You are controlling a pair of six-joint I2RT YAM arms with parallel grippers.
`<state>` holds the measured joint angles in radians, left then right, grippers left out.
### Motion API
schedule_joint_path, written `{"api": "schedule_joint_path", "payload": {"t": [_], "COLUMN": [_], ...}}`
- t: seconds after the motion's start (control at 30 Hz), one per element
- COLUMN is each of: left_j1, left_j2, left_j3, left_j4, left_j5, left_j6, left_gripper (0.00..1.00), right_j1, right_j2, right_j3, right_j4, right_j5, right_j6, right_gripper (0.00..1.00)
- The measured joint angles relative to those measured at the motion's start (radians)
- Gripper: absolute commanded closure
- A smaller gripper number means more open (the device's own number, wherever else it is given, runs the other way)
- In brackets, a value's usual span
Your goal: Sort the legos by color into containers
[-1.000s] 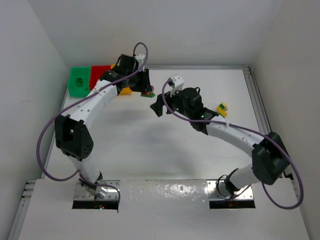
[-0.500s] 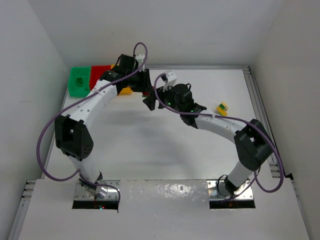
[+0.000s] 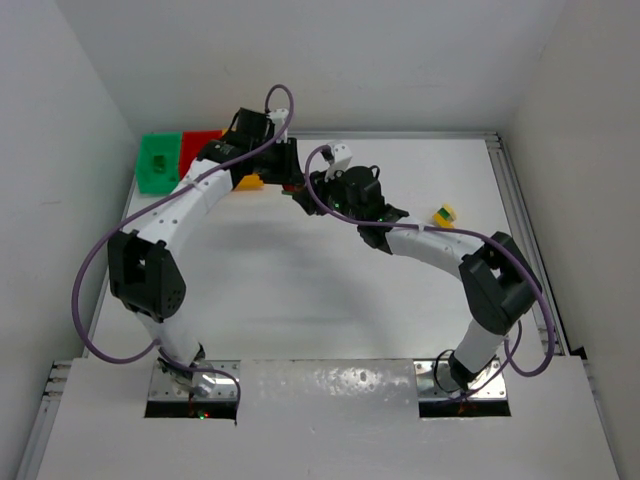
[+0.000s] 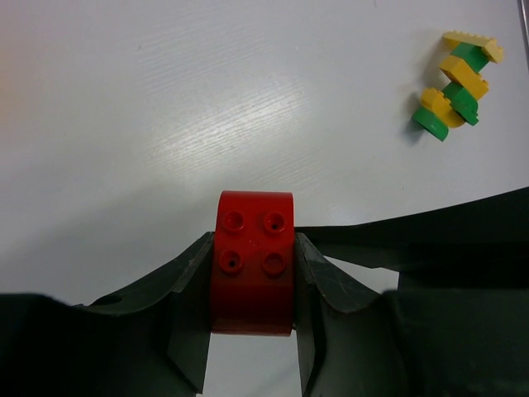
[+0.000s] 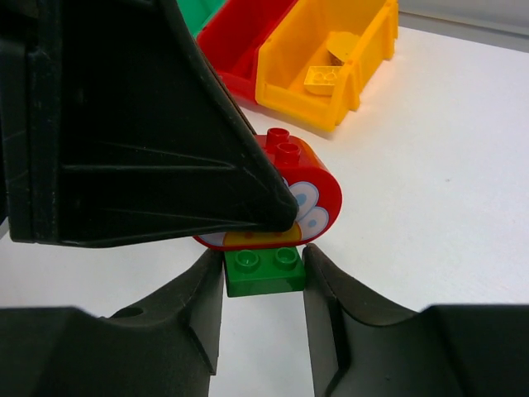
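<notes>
My left gripper (image 4: 253,248) is shut on a round red lego (image 4: 252,273) and holds it above the table. In the right wrist view this red lego (image 5: 310,203) has a flower face, and a small green lego (image 5: 263,271) is stuck to its underside. My right gripper (image 5: 264,277) has both fingers against the sides of that green lego. From above, the two grippers meet tip to tip (image 3: 296,187), just right of the containers: a green bin (image 3: 157,165), a red bin (image 3: 200,140) and a yellow bin (image 3: 250,181).
A small clump of yellow and green legos (image 3: 444,214) lies at the right side of the table, also seen by the left wrist as the clump (image 4: 453,87). A flat yellow lego (image 5: 322,76) lies in the yellow bin (image 5: 364,66).
My right arm has swung left and away to meet the left gripper. Its jaws have narrowed from wide open onto the green lego. The left arm has stayed in place.
</notes>
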<state>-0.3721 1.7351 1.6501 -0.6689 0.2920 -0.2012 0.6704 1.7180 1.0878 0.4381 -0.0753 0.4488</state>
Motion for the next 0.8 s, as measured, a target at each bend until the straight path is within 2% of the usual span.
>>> {"api": "schedule_joint_path", "payload": {"t": [0.07,0.37,0.5,0.8], "left_j1": [0.0,0.0,-0.008,0.001], "left_j2": [-0.002,-0.002,0.011,0.024], "left_j3": [0.0,0.005,0.047,0.134], "left_j4": [0.0,-0.014,-0.06,0.004], "left_j5": [0.0,-0.019,-0.027,-0.051], "left_j6": [0.005,0.019,0.025,0.036], "left_gripper": [1.0,1.0,1.0,1.0], "right_j1": [0.0,0.0,0.0,0.006], "right_j2": [0.0,-0.003,-0.036,-0.08], "right_j3": [0.0,-0.016,-0.072,-0.208], "right_j4": [0.003,0.009,0.045,-0.04], "right_j5": [-0.001,-0.013,-0.025,-0.03], "right_j6": [0.0,-0.004,-0.005,-0.027], "right_gripper": [1.0,1.0,1.0,1.0]}}
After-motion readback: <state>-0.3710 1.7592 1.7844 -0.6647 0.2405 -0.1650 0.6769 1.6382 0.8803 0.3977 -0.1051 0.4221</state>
